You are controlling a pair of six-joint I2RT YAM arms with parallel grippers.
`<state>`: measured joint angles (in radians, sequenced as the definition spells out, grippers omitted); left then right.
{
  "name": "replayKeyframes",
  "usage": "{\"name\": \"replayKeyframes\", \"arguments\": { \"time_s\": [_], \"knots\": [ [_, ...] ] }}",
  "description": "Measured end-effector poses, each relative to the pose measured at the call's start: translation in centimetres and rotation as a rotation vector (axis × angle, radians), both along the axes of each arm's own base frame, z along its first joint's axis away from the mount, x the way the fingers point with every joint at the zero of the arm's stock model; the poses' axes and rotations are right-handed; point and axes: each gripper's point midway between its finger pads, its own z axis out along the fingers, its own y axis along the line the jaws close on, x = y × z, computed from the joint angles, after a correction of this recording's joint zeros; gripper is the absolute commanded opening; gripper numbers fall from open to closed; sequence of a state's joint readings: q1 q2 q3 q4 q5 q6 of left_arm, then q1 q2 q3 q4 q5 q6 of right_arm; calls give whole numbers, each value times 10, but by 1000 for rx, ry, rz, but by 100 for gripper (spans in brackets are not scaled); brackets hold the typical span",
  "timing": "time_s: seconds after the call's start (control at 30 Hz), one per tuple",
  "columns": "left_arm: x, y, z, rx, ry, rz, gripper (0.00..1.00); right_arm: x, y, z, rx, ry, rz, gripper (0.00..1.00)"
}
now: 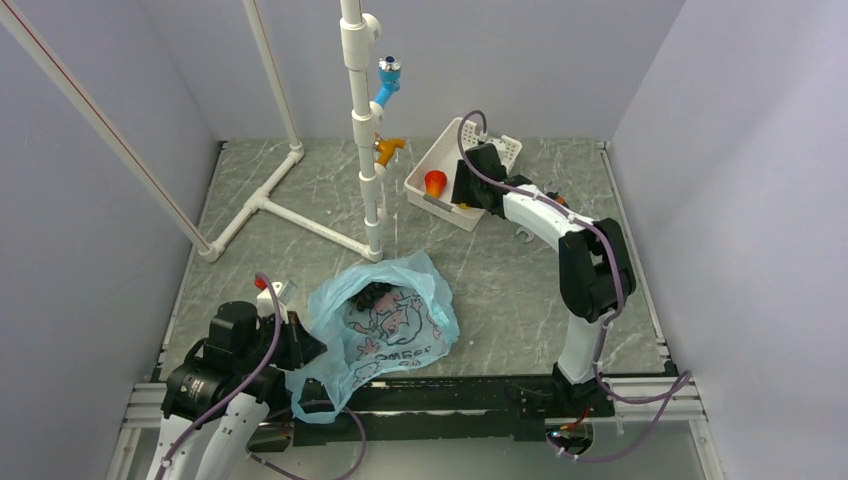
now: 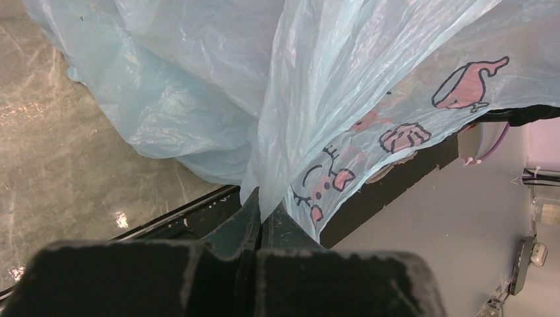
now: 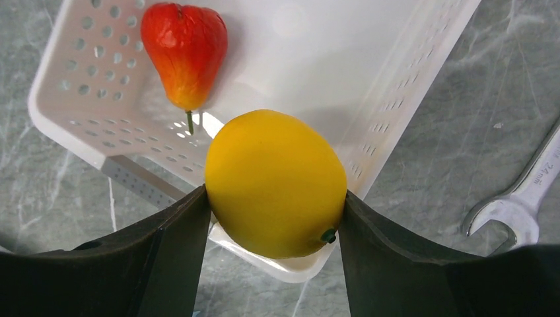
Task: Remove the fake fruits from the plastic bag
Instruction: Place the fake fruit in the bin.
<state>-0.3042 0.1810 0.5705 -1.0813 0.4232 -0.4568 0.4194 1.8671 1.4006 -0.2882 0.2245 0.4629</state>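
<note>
The plastic bag point(image 1: 385, 320) is the biggest thing here, slumped on the table with its mouth turned to the near side. My left gripper point(image 2: 261, 221) is closed tight at the bag's near-left edge, a gathered fold of film pinched between the jaws. That film is thin, light and slippery. I judge it will stretch and slide rather than lift cleanly, so a bunched fold or a handle is the place to hold.

Well beyond the bag, to its far right, sits the white basket point(image 3: 409, 86). Over its near rim my right gripper point(image 3: 275, 198) holds the yellow fruit point(image 3: 274, 165), jaws spread to the fruit's width and pressing both flanks. It looks smooth, hard and light, so it may squirt out if squeezed off-centre. The red fruit point(image 3: 185, 49) lies in the basket.

The dark grapes point(image 1: 375, 295) sit just inside the bag's mouth. They are knobbly and probably best taken across the cluster. The film blurs them, so I cannot tell whether anything lies beneath. A wrench point(image 3: 522, 191) is cut off at the edge of the right wrist view.
</note>
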Motion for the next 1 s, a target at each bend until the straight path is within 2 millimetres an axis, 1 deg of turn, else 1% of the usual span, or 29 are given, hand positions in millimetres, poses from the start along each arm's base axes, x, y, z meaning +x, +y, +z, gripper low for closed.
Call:
{"name": "replayKeyframes", "arguments": {
  "time_s": [0.1, 0.27, 0.33, 0.37, 0.5, 0.6, 0.87, 0.93, 1.0],
  "knots": [
    [0, 0, 0, 1, 0, 4, 0, -1, 0, -9, -9, 20, 4, 43],
    [2, 1, 0, 1, 0, 15, 0, -1, -1, -19, -24, 39, 9, 62],
    [2, 2, 0, 1, 0, 19, 0, -2, -1, -21, -27, 44, 11, 69],
    [3, 2, 0, 1, 0, 22, 0, -2, -1, -22, -29, 46, 12, 74],
    [4, 3, -1, 3, 5, 31, 0, -3, -1, -24, -38, 51, 18, 86],
    [4, 3, -1, 3, 5, 34, 0, -4, 1, -24, -43, 51, 24, 89],
    [5, 3, -1, 3, 4, 37, 0, -8, 4, -21, -56, 50, 31, 90],
    [5, 3, -1, 4, 4, 36, 0, -12, 5, -13, -59, 42, 33, 90],
    [5, 3, -1, 4, 4, 36, 0, -18, 6, 3, -51, 15, 39, 90]
  ]
}}
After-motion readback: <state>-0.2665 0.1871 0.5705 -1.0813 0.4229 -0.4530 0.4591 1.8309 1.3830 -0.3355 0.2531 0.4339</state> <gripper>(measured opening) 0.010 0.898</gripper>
